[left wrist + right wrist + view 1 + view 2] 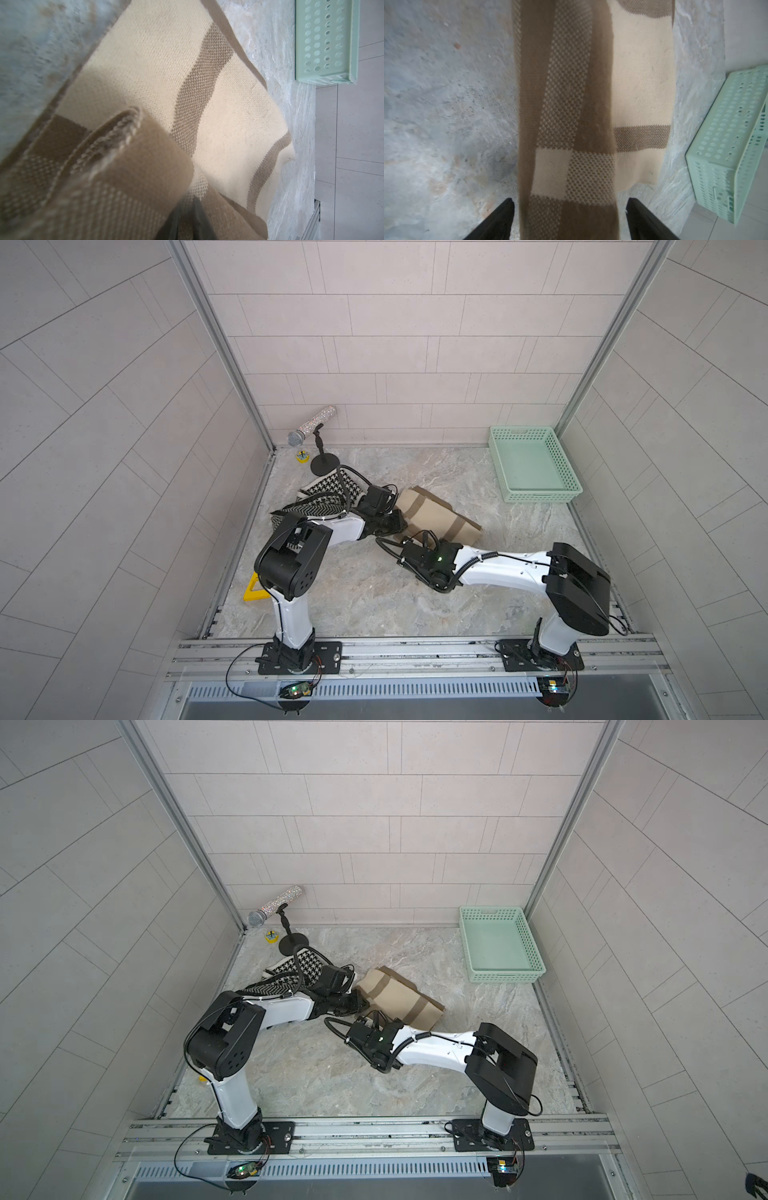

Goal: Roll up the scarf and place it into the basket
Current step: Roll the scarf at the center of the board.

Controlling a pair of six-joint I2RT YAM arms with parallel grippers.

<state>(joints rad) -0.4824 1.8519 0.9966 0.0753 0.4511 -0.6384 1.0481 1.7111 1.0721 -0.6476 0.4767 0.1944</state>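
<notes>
- Soft, light knitted scarf (pixel 440 512): your left end effector (pixel 188 216) pinches the rolled edge.
- Your right end effector (pixel 570 200) straddles it, spread; grip mid-roll.

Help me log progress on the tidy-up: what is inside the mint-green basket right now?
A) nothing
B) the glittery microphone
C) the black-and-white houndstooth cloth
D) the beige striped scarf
A: in a top view the basket shows only its bare floor, while the beige scarf lies out on the table.
</notes>
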